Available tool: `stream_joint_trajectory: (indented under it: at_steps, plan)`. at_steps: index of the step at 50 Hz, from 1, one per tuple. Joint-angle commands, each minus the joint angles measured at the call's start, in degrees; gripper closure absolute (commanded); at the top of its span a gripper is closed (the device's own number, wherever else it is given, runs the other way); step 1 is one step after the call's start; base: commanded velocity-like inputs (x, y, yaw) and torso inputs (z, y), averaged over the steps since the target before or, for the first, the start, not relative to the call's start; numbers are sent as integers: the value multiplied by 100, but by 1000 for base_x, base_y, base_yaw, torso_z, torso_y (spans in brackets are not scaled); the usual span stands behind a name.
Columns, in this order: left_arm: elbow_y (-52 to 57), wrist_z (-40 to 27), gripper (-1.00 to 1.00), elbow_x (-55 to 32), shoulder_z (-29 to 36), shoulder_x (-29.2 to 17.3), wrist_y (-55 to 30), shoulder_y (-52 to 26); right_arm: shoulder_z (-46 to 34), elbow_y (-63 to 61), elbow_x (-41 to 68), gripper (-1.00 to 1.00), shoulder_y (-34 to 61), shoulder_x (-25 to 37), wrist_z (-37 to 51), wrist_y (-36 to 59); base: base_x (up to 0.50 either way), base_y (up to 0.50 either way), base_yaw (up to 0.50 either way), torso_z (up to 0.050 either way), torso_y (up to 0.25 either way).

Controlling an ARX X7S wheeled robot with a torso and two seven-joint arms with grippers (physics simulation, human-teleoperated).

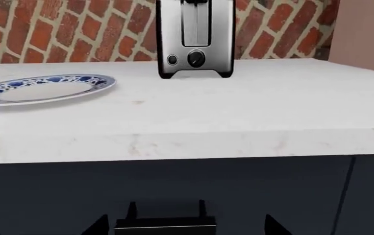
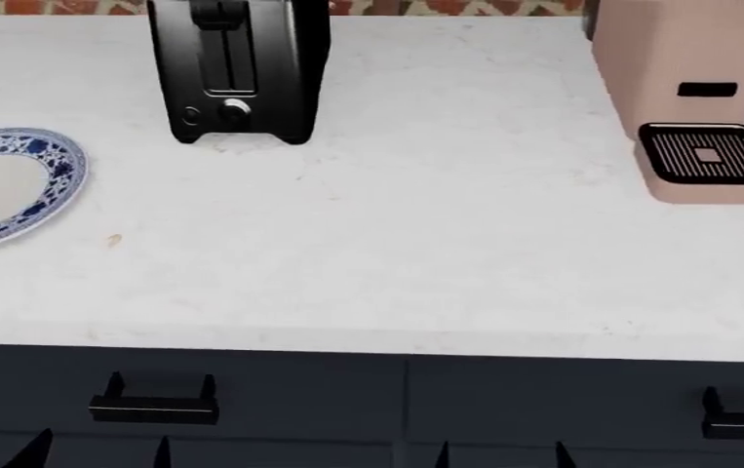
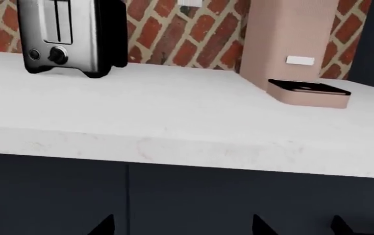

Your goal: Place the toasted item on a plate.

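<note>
Both arms hang low in front of the cabinet, below the bench edge, so only dark fingertips show at the bottom of each view; the left pincer [image 2: 98, 450] shows two tips set apart with nothing between them, so it looks wide and empty, and the right pincer [image 2: 499, 452] reads the same way, its tips spread and holding nothing. From that low start each wrist camera looks up and across the white bench [image 2: 450, 244], probably so the operator can size up the layout before reaching. Ahead of the left pincer and a little to its left, near the bench's front part, lies the plate [image 2: 57, 185], flat and bare, waiting as the target. Straight ahead of the left pincer, far back by the brick wall [image 1: 75, 29], stands the toaster [image 2: 235, 73], its lever and knob facing the robot; the plate sits near it but apart, which keeps the carry short. The toast cannot be seen in any view: the slots are cut off at the top of the frame, so my guess is that it sits down inside the toaster, though that cannot be confirmed. Beyond the right pincer, at the back, stands a pink coffee machine [image 2: 690, 88], well apart from the toaster and out of the likely path. The left arm seems better placed for the job, since toaster and plate are both on its side
</note>
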Motion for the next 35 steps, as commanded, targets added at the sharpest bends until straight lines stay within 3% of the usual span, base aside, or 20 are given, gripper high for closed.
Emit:
stream_joint_trajectory:
  at_steps: [1, 35]
  plan:
    - [9, -78, -100, -100, 53, -80, 8, 4, -117, -81, 4, -100, -12, 77, 93, 30, 0, 500, 0, 50, 51]
    - [-37, -303, -100, -245, 199, -230, 42, -14, -450, 14, 101, -100, 23, 200, 176, -72, 0, 500, 0, 50, 51]
